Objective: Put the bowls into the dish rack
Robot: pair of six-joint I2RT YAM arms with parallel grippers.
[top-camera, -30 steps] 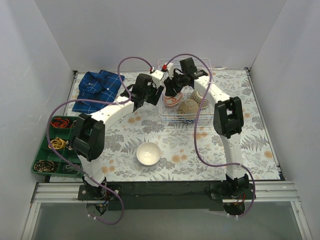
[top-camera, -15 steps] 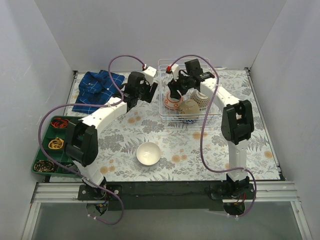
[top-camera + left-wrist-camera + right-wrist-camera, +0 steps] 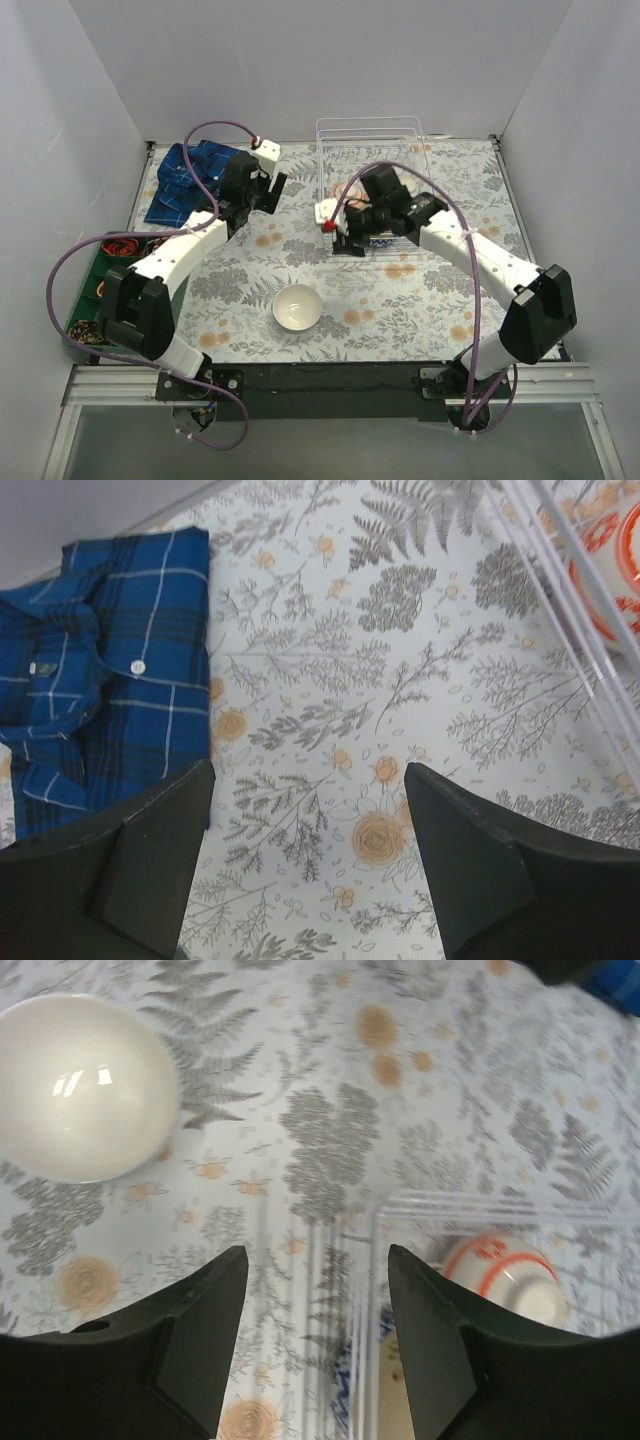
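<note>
- Dish rack point(image 3: 368, 128): at the far edge of the table point(image 3: 440, 300), right of centre; near side partly hidden under the right arm.
- Orange-banded bowl point(image 3: 505, 1275): inside the rack, close to its near-left corner; other contents of the rack mostly hidden at this moment.
- White bowl point(image 3: 297, 306): upright on the table, toward the middle of the near edge, well apart from the rack; not yet loaded.
- Right tool point(image 3: 315, 1340): fingers spread, nothing between them; drawn back within the last second from over the rack's interior to its near-left corner, with the rack wires and the white bowl both in its wrist view.
- Left tool point(image 3: 310, 870): released, empty; withdrawn from the rack's left side toward the far-left corner, now over bare table just beside the blue plaid shirt point(image 3: 195, 172).
- Green tray point(image 3: 100, 290): at the left edge; no part in the task.
- Meaning of the change, as a judgement: last delivery into the rack finished, both arms clearing away; one bowl left on the table, so task close to done, not complete.
- Next move, as a judgement: reach for the white bowl, likely by the right tool; rim pinch needed, glazed wall prone to slipping.
</note>
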